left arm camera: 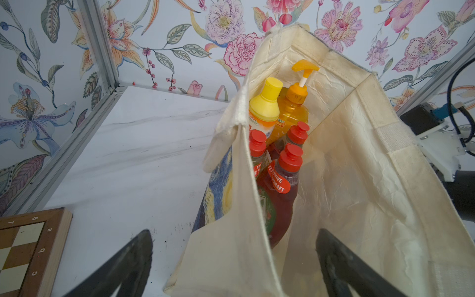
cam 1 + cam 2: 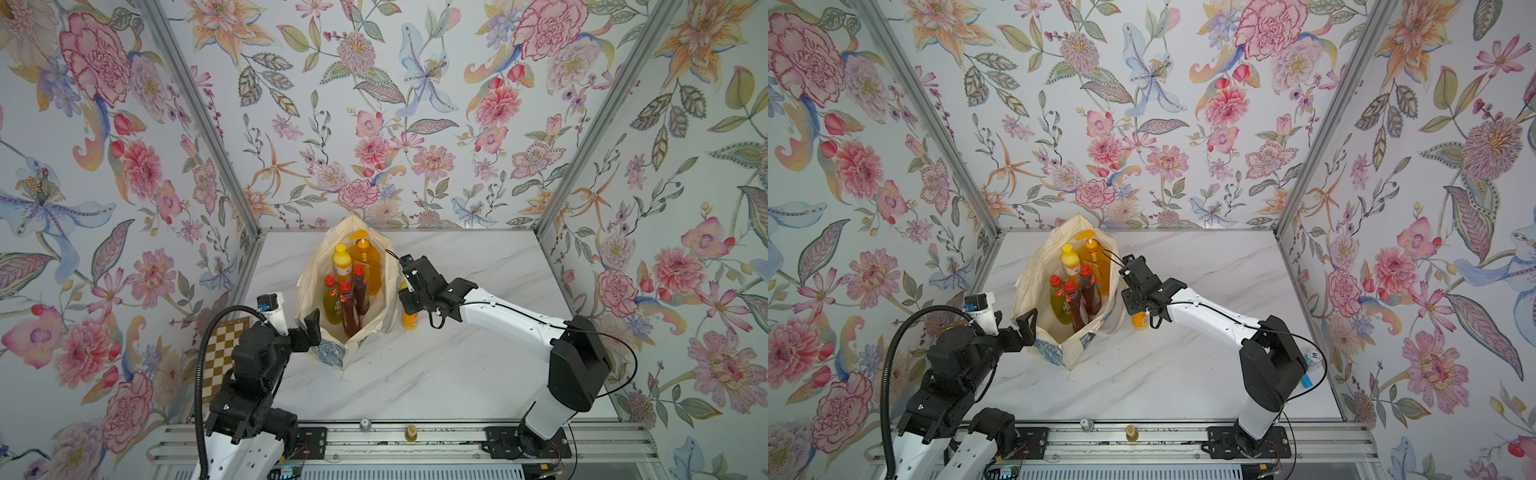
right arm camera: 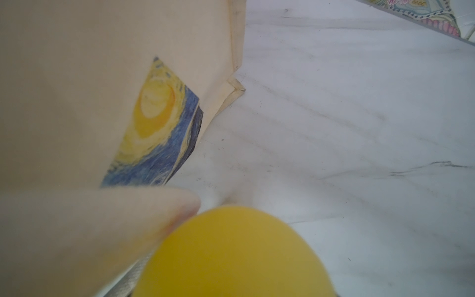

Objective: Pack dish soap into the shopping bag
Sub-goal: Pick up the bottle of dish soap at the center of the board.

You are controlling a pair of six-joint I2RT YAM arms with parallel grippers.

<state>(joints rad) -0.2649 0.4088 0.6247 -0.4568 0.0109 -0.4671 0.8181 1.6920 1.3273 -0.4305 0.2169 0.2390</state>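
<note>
Top views, bag: the shopping bag [image 2: 311, 270] stands open at centre frame in both top views. Five dish soap bottles are upright inside: the amber pump bottle [image 2: 368, 259], a yellow-capped orange bottle [image 2: 341, 259], the green bottle [image 2: 331, 305] and two dark-red bottles [image 2: 358, 289].
Top views, last bottle: the last bottle [image 2: 410, 320] stands on the table [image 2: 457, 374] just right of the bag, under my right claw [image 2: 409, 291].
Right claw: the jaws are half closed, gripping the last bottle's yellow cap.
Left claw: my left claw [image 2: 309, 330] is at the bag's lower-left rim.
Left wrist, claw: the jaws are spread wide and straddle the bag's near wall, pinching nothing.
Left wrist, writing: a red neck tag partly reads "EFFECTIVE", then letters ending "RAFT". The chessboard [image 1: 25, 252] edge shows a, b, c and 8.
Right wrist: the yellow cap [image 3: 231, 252] is blurred and very close. A cream strap [image 3: 90, 226] lies touching or just beside it, with the bag's blue-and-yellow print beyond.
Risk: the smooth cap could slip from my grip. The strap might snag as I lift. The unheld soft wall may fold and tip the bag.
</note>
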